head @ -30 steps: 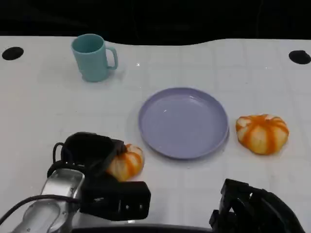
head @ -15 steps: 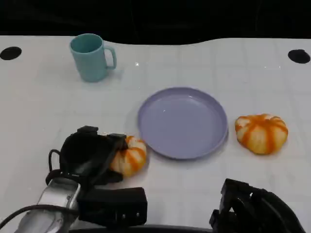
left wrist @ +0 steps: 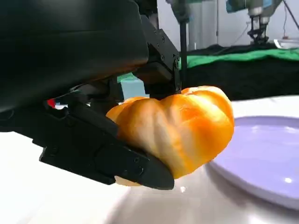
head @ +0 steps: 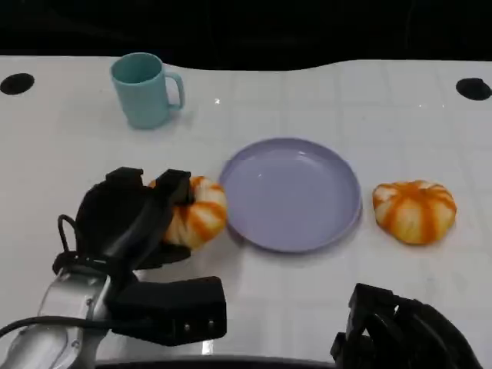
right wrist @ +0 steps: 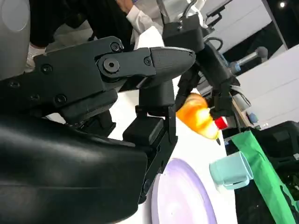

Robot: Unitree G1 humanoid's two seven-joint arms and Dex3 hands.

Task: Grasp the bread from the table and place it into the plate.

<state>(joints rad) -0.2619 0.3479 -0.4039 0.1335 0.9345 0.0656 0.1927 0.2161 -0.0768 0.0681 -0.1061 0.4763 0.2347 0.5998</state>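
My left hand grips an orange-and-white bread roll, lifted just left of the lilac plate. In the left wrist view the roll sits between the black fingers, with the plate's rim close beyond it. A second orange bread roll lies on the table right of the plate. My right hand hangs low at the front right, nothing in it; its fingers are shut. In the right wrist view, the held roll and plate also appear.
A teal mug stands at the back left, also seen as the mug in the right wrist view. Two black holes mark the table's far corners. Beyond the white table's back edge it is dark.
My left hand has risen with the bread roll, holding it beside the plate's left rim. The right hand and second roll have stayed put.
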